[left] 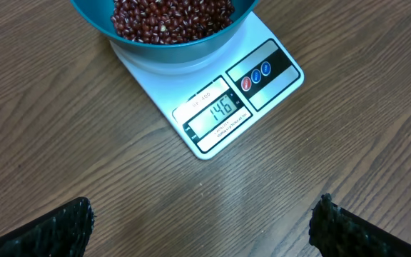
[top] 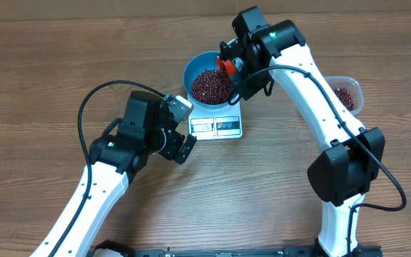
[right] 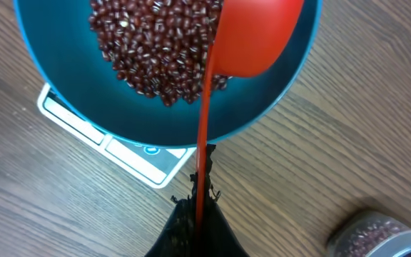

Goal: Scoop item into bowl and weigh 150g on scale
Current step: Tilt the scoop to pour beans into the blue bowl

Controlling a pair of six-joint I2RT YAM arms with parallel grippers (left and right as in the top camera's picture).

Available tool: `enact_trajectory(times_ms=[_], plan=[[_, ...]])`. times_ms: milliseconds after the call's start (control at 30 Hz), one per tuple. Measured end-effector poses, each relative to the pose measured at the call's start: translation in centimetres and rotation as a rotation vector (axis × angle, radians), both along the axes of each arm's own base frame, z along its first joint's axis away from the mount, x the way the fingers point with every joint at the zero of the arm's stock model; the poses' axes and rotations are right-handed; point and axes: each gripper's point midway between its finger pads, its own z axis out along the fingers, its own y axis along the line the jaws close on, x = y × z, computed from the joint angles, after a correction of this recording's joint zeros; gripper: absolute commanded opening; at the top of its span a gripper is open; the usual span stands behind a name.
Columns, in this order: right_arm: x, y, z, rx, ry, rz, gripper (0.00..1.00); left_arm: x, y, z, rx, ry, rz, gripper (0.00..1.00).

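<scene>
The right hand (right: 200, 207), clamped shut on a red scoop (right: 255, 36), hangs over the bowl (right: 56, 86) with the weigh-in close to its mark.

One heavy tip could overshoot the target, as the display (left: 220, 111) reads 146. A scoop pressed on the bowl would falsify the reading, and loose beans (right: 155, 50) could bounce onto the surface (left: 84, 157). The beans, glossy, oval and dark red-brown, lie mounded in the blue bowl, which sits on the white scale (left: 262, 43). The left hand (left: 205, 228), wide open and empty, hovers near the scale's display edge. More beans sit in a clear tub (top: 348, 93), well apart.

2 white arms (top: 84, 203) with black joints (top: 344, 171)
</scene>
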Motion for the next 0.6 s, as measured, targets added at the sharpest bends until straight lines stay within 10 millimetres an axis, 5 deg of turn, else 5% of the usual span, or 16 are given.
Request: enact_trajectory(times_ms=[600], plan=[[-0.7,1.3,0.1,0.079,0.037,0.042,0.04,0.0,0.0,0.0,0.000,0.000,0.000,1.00]])
